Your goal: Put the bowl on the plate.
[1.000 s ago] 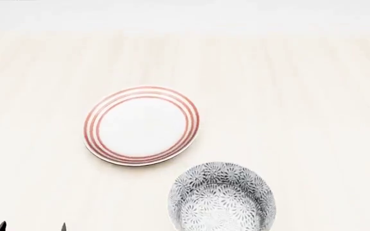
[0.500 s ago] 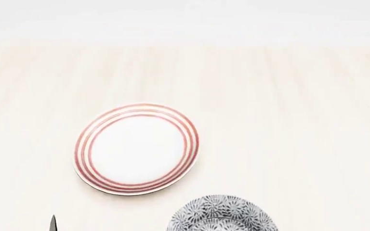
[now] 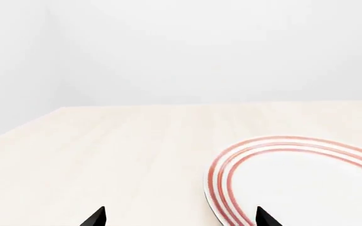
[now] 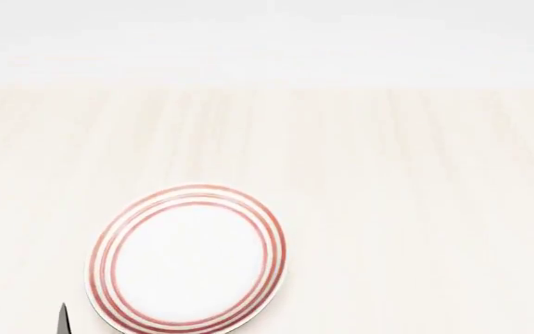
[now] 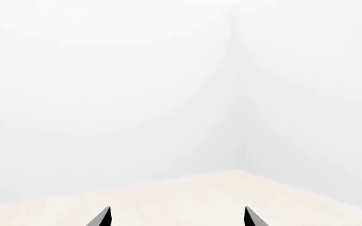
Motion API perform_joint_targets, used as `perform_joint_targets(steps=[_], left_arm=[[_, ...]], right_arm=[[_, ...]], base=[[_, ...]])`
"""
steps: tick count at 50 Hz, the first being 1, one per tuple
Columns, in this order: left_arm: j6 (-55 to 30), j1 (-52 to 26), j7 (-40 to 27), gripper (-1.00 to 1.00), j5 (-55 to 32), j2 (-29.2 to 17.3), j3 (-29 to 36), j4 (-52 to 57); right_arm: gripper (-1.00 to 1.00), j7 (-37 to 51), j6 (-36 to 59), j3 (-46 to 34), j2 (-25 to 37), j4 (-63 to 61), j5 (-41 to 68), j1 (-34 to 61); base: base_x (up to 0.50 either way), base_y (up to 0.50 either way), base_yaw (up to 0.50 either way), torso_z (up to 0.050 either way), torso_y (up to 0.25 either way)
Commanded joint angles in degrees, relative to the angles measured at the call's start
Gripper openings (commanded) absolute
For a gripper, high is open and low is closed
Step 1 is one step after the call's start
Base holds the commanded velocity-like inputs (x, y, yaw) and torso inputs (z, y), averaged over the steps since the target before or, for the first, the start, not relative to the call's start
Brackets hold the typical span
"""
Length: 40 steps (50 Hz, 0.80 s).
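- Plate [image 4: 186, 258] bare on table [image 4: 388, 174], near L gripper [image 3: 179, 217]; bowl out of every view, whereabouts unknown
- L & R gripper [image 5: 176, 217] tips spread apart, holding nothing
- Nothing done yet; locate, grasp, place bowl

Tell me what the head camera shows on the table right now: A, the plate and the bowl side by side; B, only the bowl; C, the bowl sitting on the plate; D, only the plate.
D: the head view shows only the red-ringed plate on the pale table, with no bowl in the frame.
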Motion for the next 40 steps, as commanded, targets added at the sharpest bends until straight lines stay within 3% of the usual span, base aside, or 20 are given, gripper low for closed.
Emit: perform_joint_targets(steps=[1, 5, 11, 14, 22, 40], left_arm=[[-0.11, 0.51, 1.11, 1.00, 0.33, 0.68, -0.86, 0.43], [-0.40, 1.08, 1.11, 1.00, -0.44, 0.26, -1.27, 1.16], [-1.27, 1.60, 0.87, 1.00, -1.23, 0.29, -1.24, 1.56], [-1.32, 2.02, 0.76, 1.00, -1.31, 0.38, -0.90, 1.92], [-1.34, 1.51, -0.04, 1.00, -1.77, 1.05, -0.47, 1.83], [1.37, -0.20, -0.86, 1.00, -0.70, 1.21, 1.40, -3.61]], right_arm=[[1.00, -1.23, 0.58, 0.85, -0.65, -0.39, 0.18, -0.12], [1.00, -4.40, 3.12, -1.19, 1.37, -1.64, 4.92, -0.56], [1.00, -4.92, 27.87, -1.73, 7.98, -22.86, 10.23, -6.15], [1.00, -4.80, 35.61, -0.56, 10.13, -29.50, 13.81, -8.12], [1.00, -7.12, 37.59, 4.26, 13.51, -32.43, 25.51, -10.22], [1.00, -7.60, 42.92, 5.21, 16.01, -33.17, 34.27, -11.56]], base=[[0.00, 0.00, 0.00, 0.000, 0.000], [0.00, 0.00, 0.00, 0.000, 0.000], [0.00, 0.00, 0.00, 0.000, 0.000], [0.00, 0.00, 0.00, 0.000, 0.000], [0.00, 0.00, 0.00, 0.000, 0.000], [0.00, 0.00, 0.00, 0.000, 0.000]])
